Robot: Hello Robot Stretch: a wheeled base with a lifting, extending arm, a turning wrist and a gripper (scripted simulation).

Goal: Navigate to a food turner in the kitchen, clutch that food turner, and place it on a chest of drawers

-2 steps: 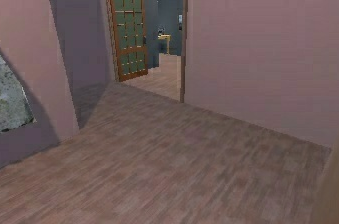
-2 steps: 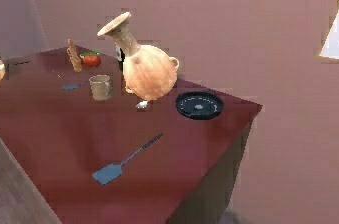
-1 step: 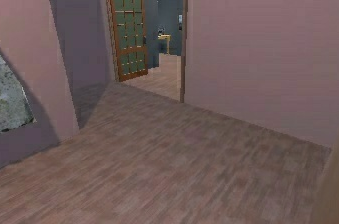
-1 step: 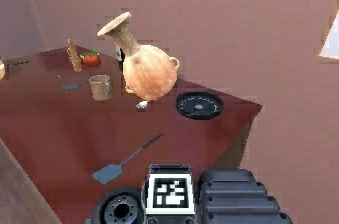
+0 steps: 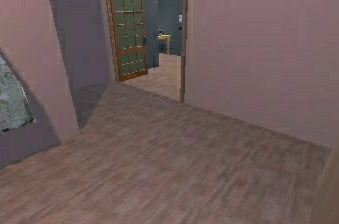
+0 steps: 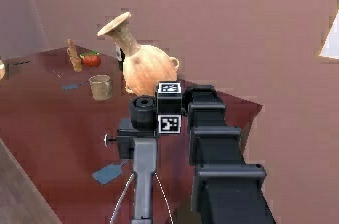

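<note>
Over the dark red table [image 6: 37,115], the gripper [image 6: 143,208] has its fingers cut by the bottom edge, so I cannot tell whether it holds anything, or whether the bluish flat thing [image 6: 107,175] beside it is the food turner.

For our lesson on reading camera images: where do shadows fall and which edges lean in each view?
Forward view: grey shadow covers the wall left of the door and the floor below it; wall edges near the sides lean only in the picture. Arm side view: the pale vase stands bright against the dark table.
</note>
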